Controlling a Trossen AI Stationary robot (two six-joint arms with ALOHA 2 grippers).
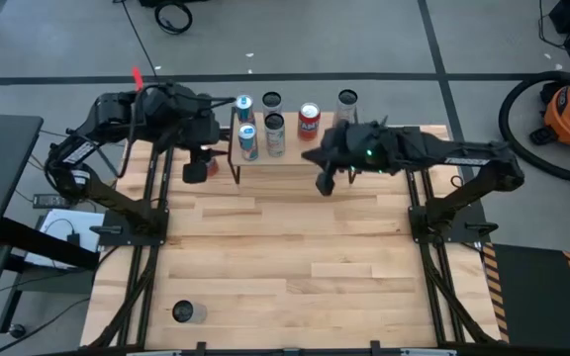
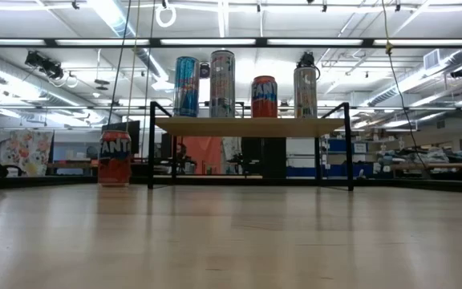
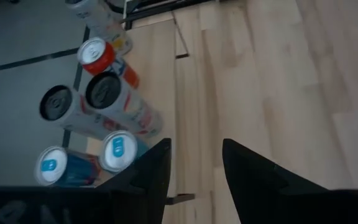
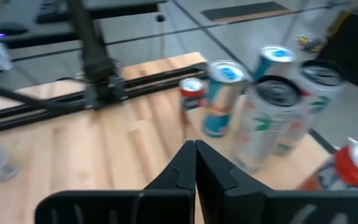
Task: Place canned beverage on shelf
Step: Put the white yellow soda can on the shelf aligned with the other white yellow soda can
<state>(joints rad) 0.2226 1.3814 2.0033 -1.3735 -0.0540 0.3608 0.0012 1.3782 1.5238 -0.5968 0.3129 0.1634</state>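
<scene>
Low view hides both arms; orange can (image 2: pixel 114 159) stands on table just left of shelf (image 1: pixel 283 150), under left gripper (image 1: pixel 198 163), fingers spread, empty; right gripper (image 1: pixel 325 183) pressed together beside shelf.

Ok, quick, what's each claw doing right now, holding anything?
Left claw: open, holding nothing, beside the shelf.
Right claw: closed, empty, near the cans on the shelf.
</scene>
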